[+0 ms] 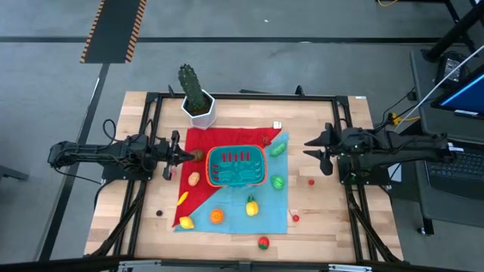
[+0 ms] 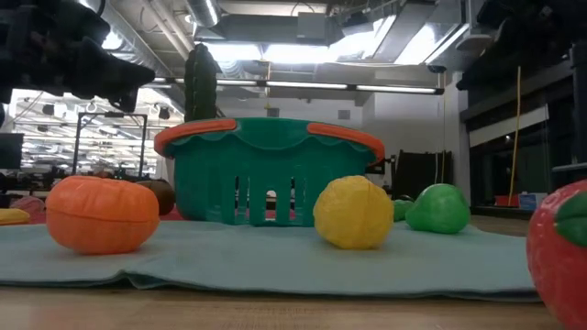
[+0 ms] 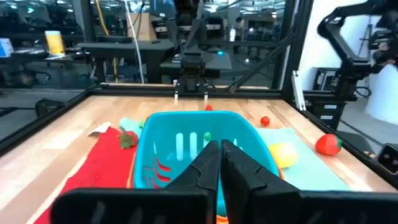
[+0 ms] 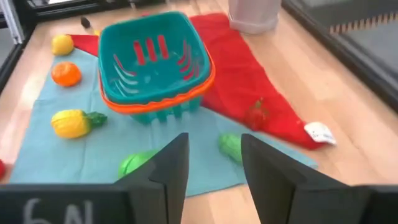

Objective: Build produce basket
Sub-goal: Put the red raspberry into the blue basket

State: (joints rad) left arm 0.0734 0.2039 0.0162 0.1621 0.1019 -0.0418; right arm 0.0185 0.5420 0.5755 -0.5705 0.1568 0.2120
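Observation:
The teal basket (image 1: 237, 166) with its orange-red rim stands empty on a red and light-blue cloth, and also shows in the low view (image 2: 266, 174). Toy produce lies around it: an orange piece (image 1: 217, 215), a yellow one (image 1: 251, 205), green ones (image 1: 277, 181) (image 1: 278, 149), a strawberry (image 1: 263, 242) and a brown piece (image 1: 199, 156). My left gripper (image 1: 187, 156) (image 3: 221, 158) is shut, just left of the basket above the brown piece. My right gripper (image 1: 311, 148) (image 4: 214, 158) is open, off to the basket's right, above the table. My left gripper has its shut tips well above the brown piece (image 1: 199, 156) at the basket's left wall. The wrist view hides that piece under the fingers, but they do not touch it.
A white pot with a cactus (image 1: 198, 102) stands at the far edge behind the red cloth. A white tag (image 1: 277, 125) lies near the cloth's far right corner. Small red pieces (image 1: 311, 181) (image 1: 294, 217) sit on bare wood to the right, and a dark one (image 1: 159, 213) to the left.

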